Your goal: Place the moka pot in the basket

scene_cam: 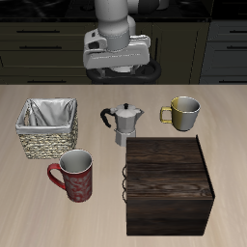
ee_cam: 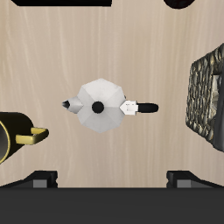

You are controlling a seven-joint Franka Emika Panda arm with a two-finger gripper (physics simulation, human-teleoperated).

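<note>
We note task not started: moka pot (scene_cam: pixel 123 123) upright on bench (scene_cam: pixel 116 222), untouched, between basket (scene_cam: pixel 46 128) and yellow-handled mug (scene_cam: pixel 181 112). Pincer (scene_cam: pixel 122 71) above pot, holding nothing, jaws spread. Remaining, in our judgement: descend, grasp, lift, carry, release into basket.

Below me the moka pot (scene_cam: pixel 123 123) is silver, its faceted metal catching pale grey, with a black knob and black handle. Beside the pot, the basket (scene_cam: pixel 45 141) is tan-brown wicker in a woven pattern, lined with light grey-white cloth. On the pot's other side, the metal mug (scene_cam: pixel 183 112) has a dull olive sheen and a yellow handle. In front of the pot, the box (scene_cam: pixel 168 183) is dark brown wood with streaked grain. Next to the box, the red mug (scene_cam: pixel 74 178) has a faint paler pattern. The table (scene_cam: pixel 116 217) is light beige wood.
</note>
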